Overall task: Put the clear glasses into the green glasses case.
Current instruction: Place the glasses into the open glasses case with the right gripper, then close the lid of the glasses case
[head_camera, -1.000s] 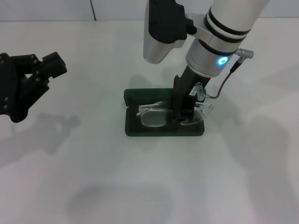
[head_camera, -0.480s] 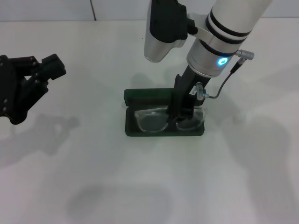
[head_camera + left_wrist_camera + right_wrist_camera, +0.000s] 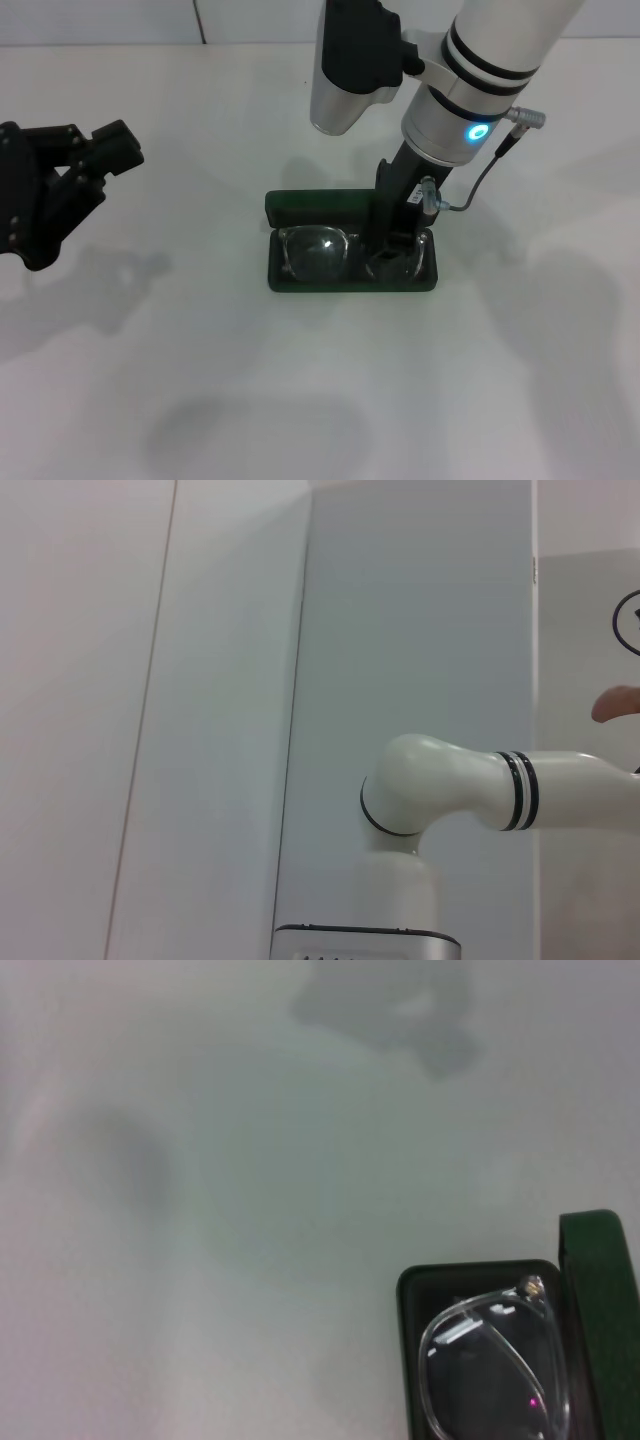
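Clear glasses (image 3: 315,250) down inside green glasses case (image 3: 350,278) on bench (image 3: 200,350) — placement looks done. Right pincer (image 3: 392,245) at the frame, grip state unclear; release, retract right. Left pincer (image 3: 105,150) parked, nearly closed.

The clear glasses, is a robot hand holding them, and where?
The right gripper reaches down onto the clear glasses near their middle, inside the green glasses case. Whether it grips them cannot be told. The left gripper holds nothing.

Count of things on the table

One clear glasses (image 3: 322,248), one green glasses case (image 3: 300,278), two grippers: left (image 3: 95,150), right (image 3: 388,245).
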`<state>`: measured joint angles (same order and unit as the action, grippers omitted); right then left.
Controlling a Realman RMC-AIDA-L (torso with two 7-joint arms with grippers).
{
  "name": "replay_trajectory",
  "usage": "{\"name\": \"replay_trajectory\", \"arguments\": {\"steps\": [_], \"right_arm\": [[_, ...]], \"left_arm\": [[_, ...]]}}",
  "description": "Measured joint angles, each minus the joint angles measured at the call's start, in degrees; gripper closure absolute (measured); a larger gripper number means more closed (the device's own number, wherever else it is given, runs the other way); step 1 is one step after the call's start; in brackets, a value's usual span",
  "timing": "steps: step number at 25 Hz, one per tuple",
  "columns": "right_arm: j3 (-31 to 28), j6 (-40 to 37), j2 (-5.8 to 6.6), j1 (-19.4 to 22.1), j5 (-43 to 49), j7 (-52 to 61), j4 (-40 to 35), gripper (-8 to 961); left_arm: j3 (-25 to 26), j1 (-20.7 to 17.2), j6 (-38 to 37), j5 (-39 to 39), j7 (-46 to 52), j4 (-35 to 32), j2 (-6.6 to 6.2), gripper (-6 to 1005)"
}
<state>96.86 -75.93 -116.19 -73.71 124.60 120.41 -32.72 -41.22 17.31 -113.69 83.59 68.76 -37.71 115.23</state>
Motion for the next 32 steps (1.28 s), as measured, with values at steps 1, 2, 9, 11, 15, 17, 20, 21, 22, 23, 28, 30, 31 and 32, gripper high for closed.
{"name": "replay_trajectory", "arguments": {"steps": [1,2,9,11,15,17,20,21,22,23,28,30,31,32], "right_arm": [[0.00,0.00,0.00,0.04,0.03,0.00,-0.10,743],[0.00,0.00,0.00,0.12,0.09,0.00,-0.26,740],[-0.02,-0.60,0.00,1.51,0.17,0.11,-2.44,719],[0.01,-0.95,0.00,3.57,0.20,0.34,-5.70,713],[-0.09,-3.52,0.10,8.93,0.89,2.67,-15.28,701],[-0.28,-5.13,0.15,10.81,2.06,4.07,-19.39,695],[-0.62,-8.27,0.13,16.03,4.17,6.76,-29.56,686],[-1.00,-8.80,0.11,18.39,4.22,7.14,-33.26,683],[-1.54,-9.07,0.08,20.77,4.02,7.38,-36.77,680],[-2.01,-9.22,0.05,23.17,3.90,7.40,-39.56,678],[-7.76,-9.24,0.22,38.57,-1.58,5.29,-53.12,663],[-11.33,-9.72,0.40,43.69,-6.80,2.20,-54.66,657],[-13.73,-10.23,0.53,46.36,-10.32,-0.20,-54.91,654],[-16.89,-11.31,0.57,49.36,-15.02,-3.58,-54.82,651]], "left_arm": [[0.00,0.00,-0.03,0.00,0.00,0.00,0.00,918],[0.00,0.00,-0.03,0.00,-0.01,0.00,0.00,918],[0.00,-0.34,-0.05,0.01,-0.02,0.00,0.00,918],[0.03,-0.53,-0.05,0.00,0.10,0.00,0.00,918],[0.18,-0.91,-0.24,-0.25,1.12,0.00,0.00,918],[0.23,-0.99,-0.34,-0.44,2.00,0.00,0.00,917],[0.18,-1.05,-0.38,-0.50,2.51,0.00,0.00,917],[0.14,-1.06,-0.38,-0.51,2.61,0.00,0.00,917],[0.09,-1.01,-0.40,-0.52,2.67,0.01,0.00,917],[0.08,-0.92,-0.40,-0.52,2.68,0.00,0.00,917],[0.10,1.11,-0.07,-0.24,2.71,0.00,0.61,917],[0.19,2.36,0.30,-0.06,3.27,0.00,0.64,917],[0.21,2.81,0.47,-0.05,3.67,0.00,0.63,917],[0.22,3.45,0.97,0.00,4.23,0.00,0.60,917]]}}
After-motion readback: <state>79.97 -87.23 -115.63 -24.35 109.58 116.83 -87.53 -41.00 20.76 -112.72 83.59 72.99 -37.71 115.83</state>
